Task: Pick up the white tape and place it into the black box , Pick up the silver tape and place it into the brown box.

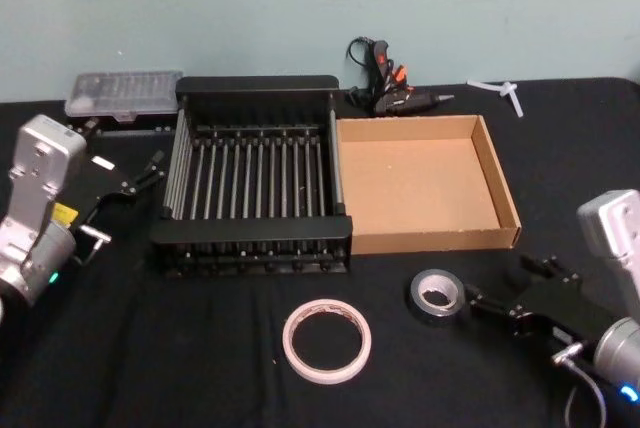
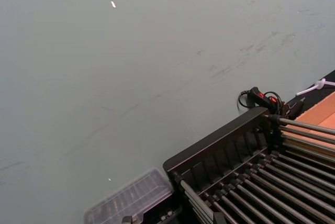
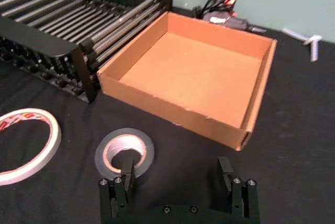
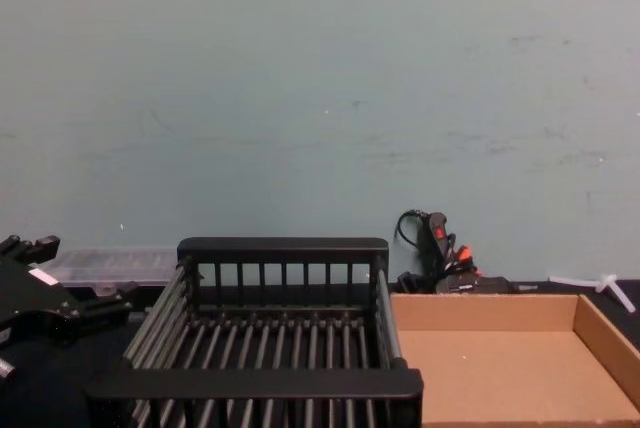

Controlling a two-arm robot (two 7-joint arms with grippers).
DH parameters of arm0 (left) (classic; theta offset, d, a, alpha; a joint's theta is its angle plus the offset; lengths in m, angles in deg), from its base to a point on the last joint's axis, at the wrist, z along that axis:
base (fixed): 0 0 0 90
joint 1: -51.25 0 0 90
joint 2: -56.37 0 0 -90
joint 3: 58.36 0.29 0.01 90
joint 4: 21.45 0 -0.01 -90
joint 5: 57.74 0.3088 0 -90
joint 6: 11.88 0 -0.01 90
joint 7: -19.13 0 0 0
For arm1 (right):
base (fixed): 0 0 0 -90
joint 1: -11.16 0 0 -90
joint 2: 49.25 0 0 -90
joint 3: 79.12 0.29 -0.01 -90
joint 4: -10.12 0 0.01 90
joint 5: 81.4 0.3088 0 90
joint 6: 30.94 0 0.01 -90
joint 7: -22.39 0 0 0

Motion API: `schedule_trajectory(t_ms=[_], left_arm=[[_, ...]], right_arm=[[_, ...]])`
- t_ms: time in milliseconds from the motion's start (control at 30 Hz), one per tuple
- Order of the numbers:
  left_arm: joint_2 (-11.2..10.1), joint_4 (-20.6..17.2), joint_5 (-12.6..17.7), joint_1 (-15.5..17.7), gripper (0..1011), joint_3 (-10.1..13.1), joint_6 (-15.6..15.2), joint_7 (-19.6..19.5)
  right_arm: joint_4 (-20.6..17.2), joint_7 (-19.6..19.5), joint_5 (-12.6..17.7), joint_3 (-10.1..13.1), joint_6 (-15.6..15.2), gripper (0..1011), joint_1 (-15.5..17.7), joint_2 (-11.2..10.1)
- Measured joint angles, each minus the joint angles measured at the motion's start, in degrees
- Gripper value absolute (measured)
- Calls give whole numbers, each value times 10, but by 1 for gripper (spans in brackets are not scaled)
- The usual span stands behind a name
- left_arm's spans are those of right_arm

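The silver tape (image 1: 437,295) lies flat on the black cloth in front of the brown box (image 1: 435,240). My right gripper (image 1: 505,283) is open just to its right and low over the cloth. In the right wrist view one finger (image 3: 128,170) overlaps the silver tape's (image 3: 112,148) near edge, while the other stands clear of it. The white tape (image 1: 326,376) lies flat further left, in front of the black box (image 1: 250,231); its red print shows on the white tape (image 3: 49,145). My left gripper (image 1: 125,198) hangs open at the left of the black box. Both boxes hold nothing.
A clear plastic case (image 1: 125,91) sits behind the black box at the back left. A glue gun with cables (image 1: 390,88) and a white plastic piece (image 1: 505,93) lie behind the brown box. The wall stands just beyond the table's far edge.
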State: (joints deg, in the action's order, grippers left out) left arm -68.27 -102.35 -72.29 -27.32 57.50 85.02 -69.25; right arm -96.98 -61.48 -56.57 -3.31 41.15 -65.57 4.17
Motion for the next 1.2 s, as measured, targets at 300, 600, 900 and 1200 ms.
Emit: schedule_trajectory(t_ms=[300, 600, 900, 1200], left_arm=[[0, 0, 0, 0, 1001, 0, 0, 0], [0, 0, 0, 0, 1001, 0, 0, 0], [0, 0, 0, 0, 1001, 0, 0, 0], [0, 0, 0, 0, 1001, 0, 0, 0]], right_arm=[[7, 5, -16, -7, -17, 1002, -9, 19], [12, 13, -29, -3, -18, 1002, -13, 29], [24, 26, -45, -4, -18, 1002, -28, 46], [42, 38, -64, -12, -23, 1002, -47, 63]])
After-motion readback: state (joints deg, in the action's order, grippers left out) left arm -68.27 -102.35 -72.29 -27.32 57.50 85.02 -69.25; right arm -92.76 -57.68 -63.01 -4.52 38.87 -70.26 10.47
